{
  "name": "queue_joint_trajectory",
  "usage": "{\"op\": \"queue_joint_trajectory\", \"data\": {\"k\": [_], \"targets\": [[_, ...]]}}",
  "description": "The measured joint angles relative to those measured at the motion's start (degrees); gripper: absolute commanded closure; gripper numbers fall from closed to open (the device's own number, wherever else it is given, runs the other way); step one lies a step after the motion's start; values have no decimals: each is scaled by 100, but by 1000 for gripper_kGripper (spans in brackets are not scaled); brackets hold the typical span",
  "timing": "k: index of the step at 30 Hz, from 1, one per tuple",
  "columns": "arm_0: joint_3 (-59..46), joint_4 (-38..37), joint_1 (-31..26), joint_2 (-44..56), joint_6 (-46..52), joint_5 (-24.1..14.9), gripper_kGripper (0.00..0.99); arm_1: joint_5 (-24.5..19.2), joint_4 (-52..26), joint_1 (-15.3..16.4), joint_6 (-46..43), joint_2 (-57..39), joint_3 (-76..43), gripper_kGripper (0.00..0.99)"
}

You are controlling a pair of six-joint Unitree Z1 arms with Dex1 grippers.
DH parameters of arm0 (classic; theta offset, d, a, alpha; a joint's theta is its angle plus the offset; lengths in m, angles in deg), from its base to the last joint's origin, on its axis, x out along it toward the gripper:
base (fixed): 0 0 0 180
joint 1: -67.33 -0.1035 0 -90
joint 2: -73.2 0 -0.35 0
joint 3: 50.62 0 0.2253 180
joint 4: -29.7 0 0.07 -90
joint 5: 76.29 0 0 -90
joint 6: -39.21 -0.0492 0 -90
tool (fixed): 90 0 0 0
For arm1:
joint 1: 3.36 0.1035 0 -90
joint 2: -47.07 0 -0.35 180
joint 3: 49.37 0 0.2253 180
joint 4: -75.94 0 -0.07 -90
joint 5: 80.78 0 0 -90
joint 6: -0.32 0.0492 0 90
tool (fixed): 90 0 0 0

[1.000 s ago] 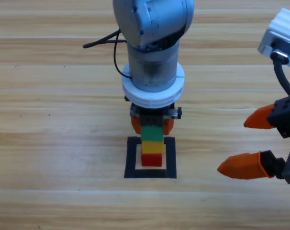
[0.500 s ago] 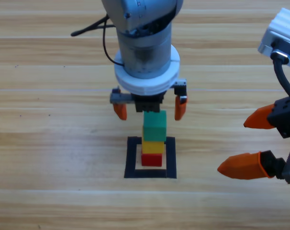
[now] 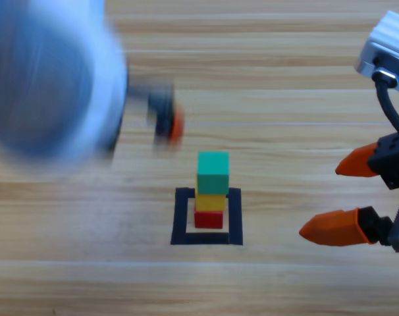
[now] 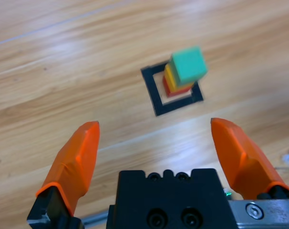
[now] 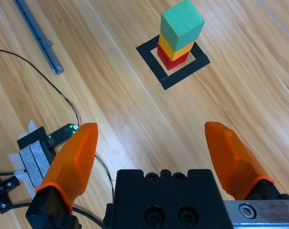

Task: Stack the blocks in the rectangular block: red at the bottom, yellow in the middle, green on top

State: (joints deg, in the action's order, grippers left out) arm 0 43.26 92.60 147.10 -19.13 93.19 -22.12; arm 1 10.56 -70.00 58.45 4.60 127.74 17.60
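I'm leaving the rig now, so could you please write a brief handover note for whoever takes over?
Left gripper: open, empty, up and left of the stack.
Right gripper: open, empty, waiting at the right edge.
Small red cube sits inside the black tape square outline, small yellow cube on it, small teal-green cube on top.
Done: stack complete, nothing touching it.
Left: nothing visible.

The left hand (image 4: pixel 154 143) has released the green cube (image 3: pixel 213 172) and swung away up-left.
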Motion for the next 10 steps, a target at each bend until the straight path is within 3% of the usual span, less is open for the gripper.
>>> {"op": "queue_joint_trajectory", "data": {"k": [4,10], "targets": [[-1716,-1253,309,690,-611,-11,0,-9,0,0,0,0,0,1],[-2005,-1488,391,1278,-779,-22,0,-37,0,0,0,0,0,1]]}}
